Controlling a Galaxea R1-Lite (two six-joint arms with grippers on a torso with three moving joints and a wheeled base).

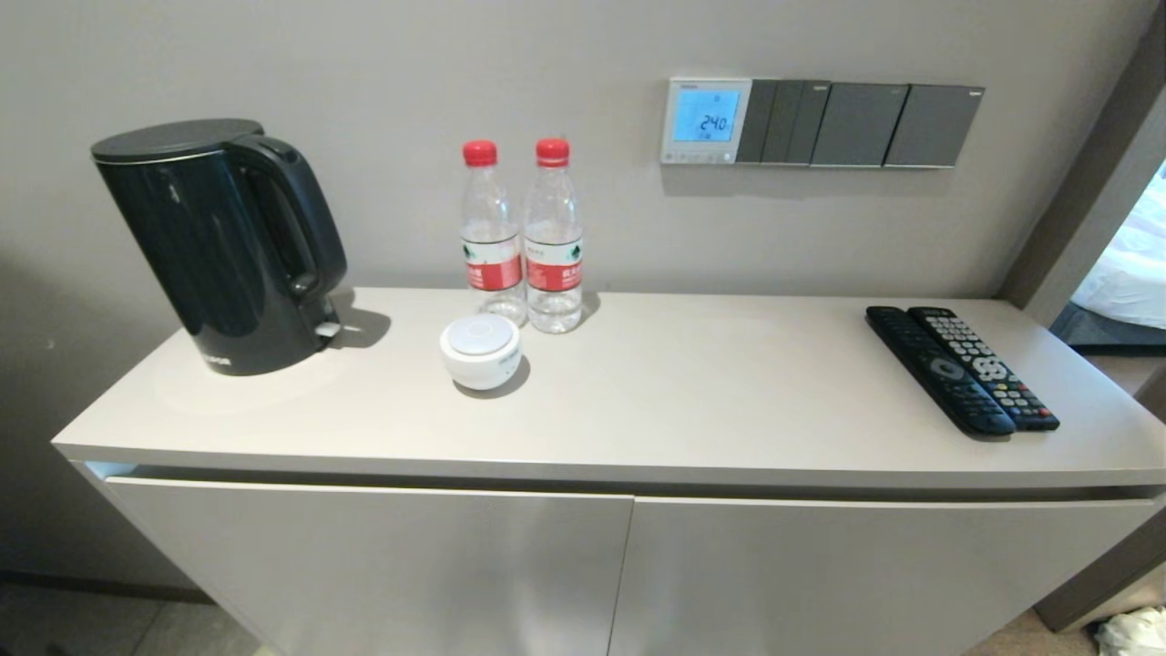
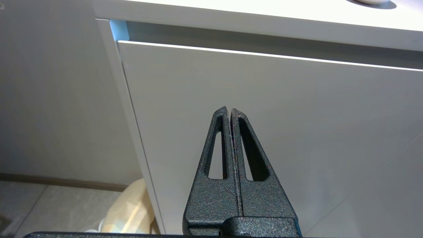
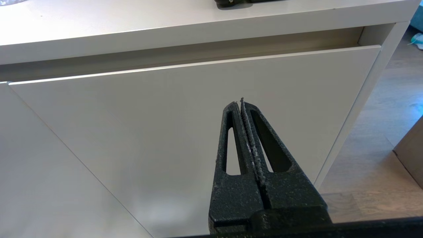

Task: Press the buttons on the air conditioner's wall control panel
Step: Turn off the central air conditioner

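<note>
Head view is showing the AC control panel (image 1: pixel 707 120) sitting on the wall above the cabinet (image 1: pixel 638 401), w/ blue screen reading 24.0; the buttons (image 1: pixel 697 157) are running along its lower edge. Dark grey switch plates (image 1: pixel 861 124) are sitting just beside it on the right. Neither arm is showing in that view. Left gripper (image 2: pixel 229 110) is hanging low in front of the cabinet's door, fingers pressed together, holding nothing. Right gripper (image 3: pixel 239 103) is doing likewise at the other door, fingers closed, empty.
</note>
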